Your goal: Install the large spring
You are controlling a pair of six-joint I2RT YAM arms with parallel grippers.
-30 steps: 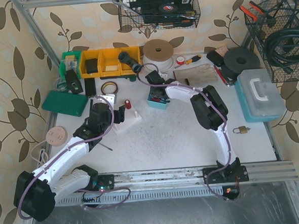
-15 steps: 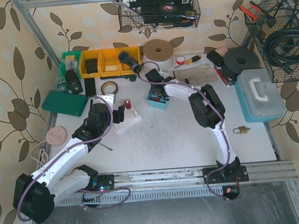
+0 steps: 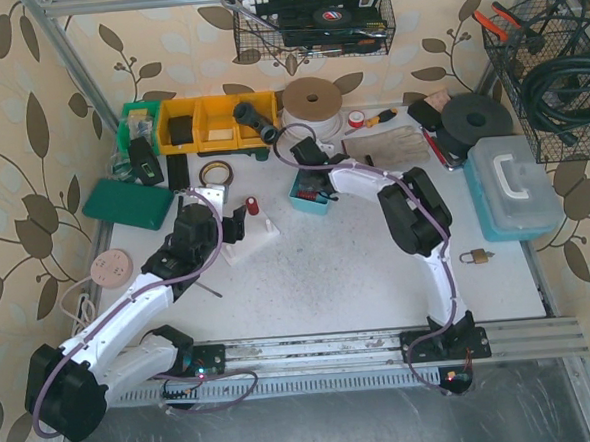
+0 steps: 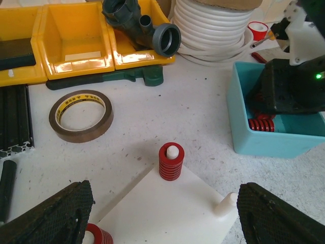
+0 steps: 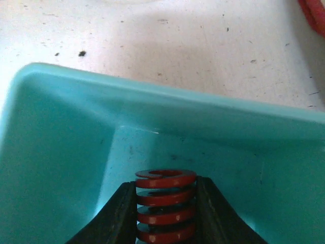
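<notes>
My right gripper (image 5: 165, 206) is shut on a large red spring (image 5: 165, 203) inside the teal bin (image 5: 61, 152); from above its wrist (image 3: 312, 165) hangs over that bin (image 3: 304, 202). The white peg plate (image 4: 167, 213) lies under my left gripper (image 4: 162, 213), which is open and empty, one finger on each side of the plate. One red spring (image 4: 171, 161) sits on the plate's far peg, another (image 4: 96, 235) on the near-left peg. The right peg (image 4: 226, 203) is bare. More red springs (image 4: 261, 124) lie in the bin (image 4: 269, 142).
A brown tape roll (image 4: 81, 115) lies left of the plate. Yellow bins (image 4: 73, 38), grey pipe fittings (image 4: 147, 25) and a white hose coil (image 4: 210, 30) stand behind. A padlock (image 3: 476, 257) and a blue case (image 3: 513, 188) are on the right.
The right arm shifted slightly over the teal bin. The left arm has barely moved.
</notes>
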